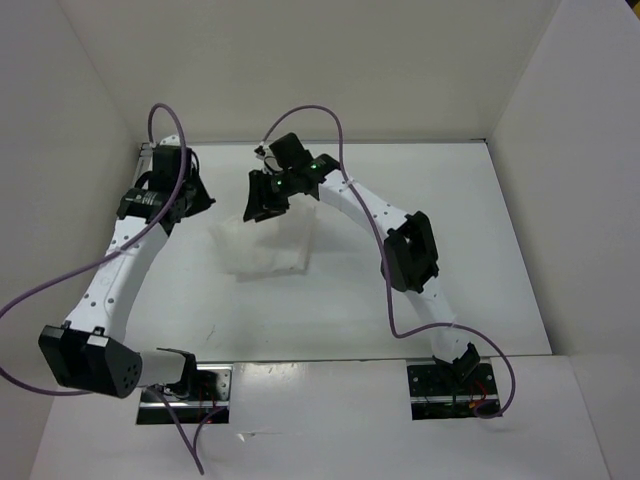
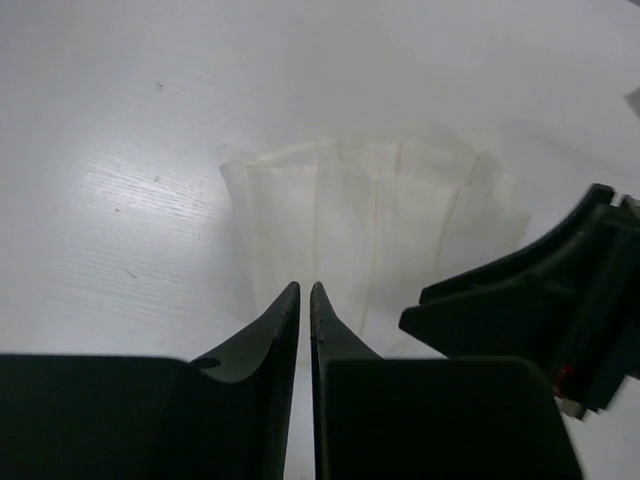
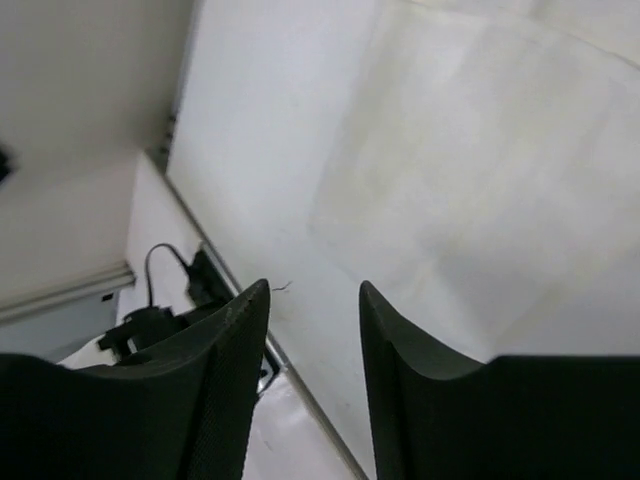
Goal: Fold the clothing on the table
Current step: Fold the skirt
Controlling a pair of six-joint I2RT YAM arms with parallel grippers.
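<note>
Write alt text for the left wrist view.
The white, pleated clothing lies flat on the white table, just beyond the tips of the left gripper, whose dark fingers stand barely apart with nothing between them. The right gripper juts in from the right, hiding the clothing's near right corner.

Far-left of table [image 1: 500, 290] crowded; right side open.
Left gripper [image 1: 192, 196] sits just off the clothing's [image 1: 265, 250] far-left corner and right gripper [image 1: 266, 200] hangs over its far edge, blocking both approaches. Left arm [image 1: 125, 270] and right arm [image 1: 372, 212] arch in on either flank. The clothing's near edge is unobstructed. Wide bare surface right of the right arm. Walls [image 1: 320, 70] shut in three sides.
</note>
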